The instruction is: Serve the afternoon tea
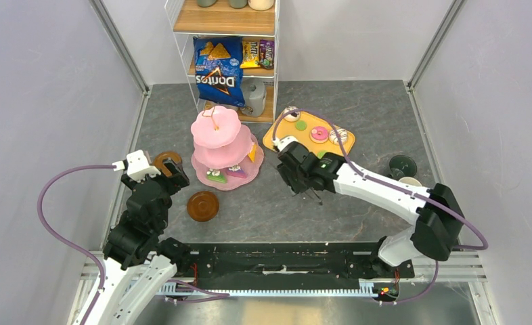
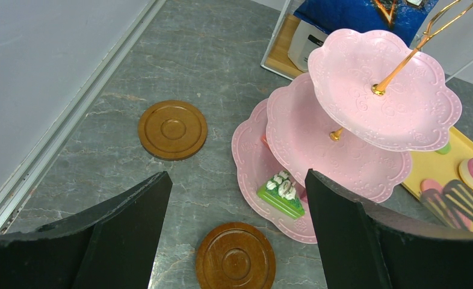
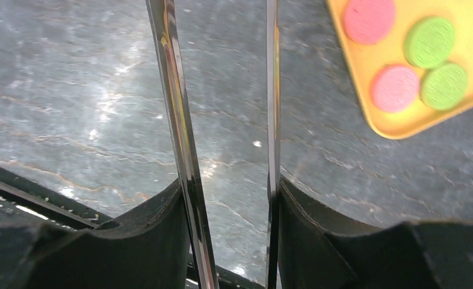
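Note:
The pink three-tier stand (image 1: 215, 128) (image 2: 378, 90) is left of the table's middle, with a green cake slice (image 2: 280, 194) and other slices on its bottom tier. Two brown saucers (image 2: 173, 129) (image 2: 235, 256) lie to its left. My left gripper (image 2: 237, 198) (image 1: 172, 177) hangs open by the farther saucer, holding nothing. My right gripper (image 3: 229, 198) (image 1: 297, 179) holds the metal tongs (image 3: 180, 132), one finger against each blade. It hovers over bare table beside the yellow tray (image 3: 396, 123), which holds pink macarons (image 3: 394, 88), green macarons (image 3: 429, 41) and donuts (image 1: 319, 134).
A dark-green mug (image 1: 403, 166) and a pale mug (image 1: 410, 181) stand at the right, by the right arm's elbow. A wire shelf at the back holds a blue Doritos bag (image 1: 217, 71) and other snacks. Grey walls close in both sides.

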